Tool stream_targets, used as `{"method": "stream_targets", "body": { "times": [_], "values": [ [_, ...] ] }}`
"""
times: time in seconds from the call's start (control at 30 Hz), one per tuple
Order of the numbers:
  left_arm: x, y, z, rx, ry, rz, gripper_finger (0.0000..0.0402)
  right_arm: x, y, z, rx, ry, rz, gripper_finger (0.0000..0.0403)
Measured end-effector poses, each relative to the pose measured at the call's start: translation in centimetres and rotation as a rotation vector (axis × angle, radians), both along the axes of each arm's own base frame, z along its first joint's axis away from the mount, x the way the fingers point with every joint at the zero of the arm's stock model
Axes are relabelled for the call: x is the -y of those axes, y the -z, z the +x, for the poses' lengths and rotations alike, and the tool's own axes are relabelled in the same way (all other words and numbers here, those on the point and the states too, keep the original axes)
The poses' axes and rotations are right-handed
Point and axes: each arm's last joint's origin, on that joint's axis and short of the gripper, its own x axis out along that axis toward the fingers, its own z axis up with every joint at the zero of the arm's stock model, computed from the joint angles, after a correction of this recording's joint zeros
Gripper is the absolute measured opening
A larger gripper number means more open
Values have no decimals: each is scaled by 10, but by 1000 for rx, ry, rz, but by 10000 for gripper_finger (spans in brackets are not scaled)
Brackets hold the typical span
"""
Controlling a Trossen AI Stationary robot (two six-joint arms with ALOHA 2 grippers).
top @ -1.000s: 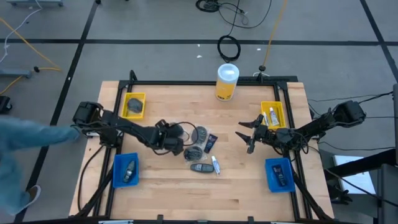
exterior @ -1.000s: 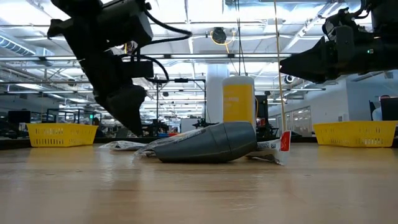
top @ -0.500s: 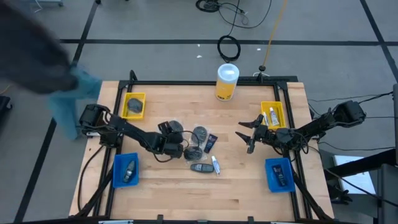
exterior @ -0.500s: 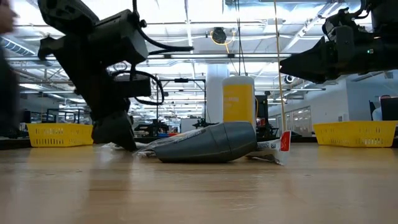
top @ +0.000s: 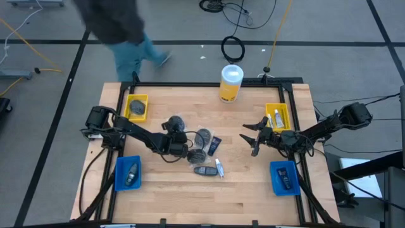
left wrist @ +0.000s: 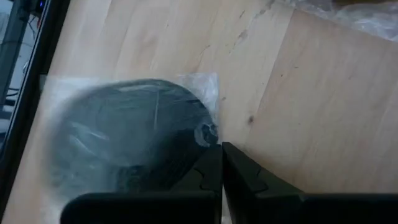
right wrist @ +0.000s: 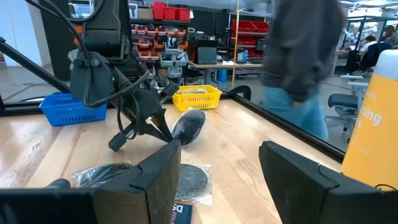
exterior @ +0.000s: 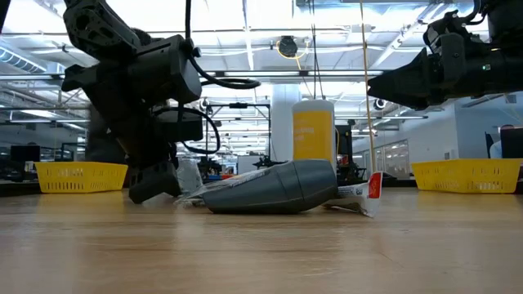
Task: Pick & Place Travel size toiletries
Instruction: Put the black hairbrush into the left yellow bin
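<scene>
Left wrist view: wrapped dark grey disc (left wrist: 127, 140) sits directly ahead of my left jaws, whose fingertips (left wrist: 219, 165) meet on the edge of its clear wrap. I read them as pinched shut on it. High view puts this disc (top: 175, 122) just beyond the left gripper (top: 176, 140), still on the tabletop.

Progress, judged from the bins: yellow bin on the left carries a disc, blue bin (top: 128, 173) a bottle, the right yellow bin (top: 277, 116) two white tubes, the right blue bin (top: 284, 177) a dark item. Left to sort, beside the left jaws: two more wrapped discs (top: 204, 136), blue sachet (top: 214, 145), grey bottle (top: 204, 170), white tube (top: 219, 168). Roughly half done, I estimate.

Right gripper (top: 252, 135) waits well apart over the tabletop (top: 240, 190), jaws spread wide.

Change versus half a second ago: left arm has come down at the pile and closed on the disc; low view shows the gripper (exterior: 155, 184) nearer the tabletop edge of the cluster. Right arm unchanged. A person (top: 120, 28) has walked on behind the table.
</scene>
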Motion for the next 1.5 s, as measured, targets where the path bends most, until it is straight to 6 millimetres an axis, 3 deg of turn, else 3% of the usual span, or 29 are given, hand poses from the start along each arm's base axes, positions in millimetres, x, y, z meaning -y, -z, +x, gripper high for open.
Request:
{"method": "stream_targets", "body": {
  "times": [0.17,0.43,0.63,0.77,0.9,1.03,1.2,1.37,1.5],
  "values": [
    [3,-12,-1,-31,-14,52,3,0,0,0,0,0,0,210],
    [15,-61,-7,30,-21,183,4,0,1,0,-7,0,0,210],
    [16,-92,-25,79,-43,240,4,0,2,0,-14,3,2,210],
    [14,-105,-29,137,-52,164,2,0,1,0,-13,4,3,210],
    [5,-105,-29,133,-88,82,10,0,2,0,-14,4,3,210],
    [-13,-103,-27,121,-165,0,59,0,2,0,-14,2,3,210],
    [-31,-101,-26,41,-142,-104,166,0,2,0,-15,1,3,210],
    [-34,-87,-31,-57,-37,-154,270,0,2,0,-19,1,2,210],
    [-30,-65,-40,-123,83,-150,305,0,2,0,-18,1,2,210]
  ]
}}
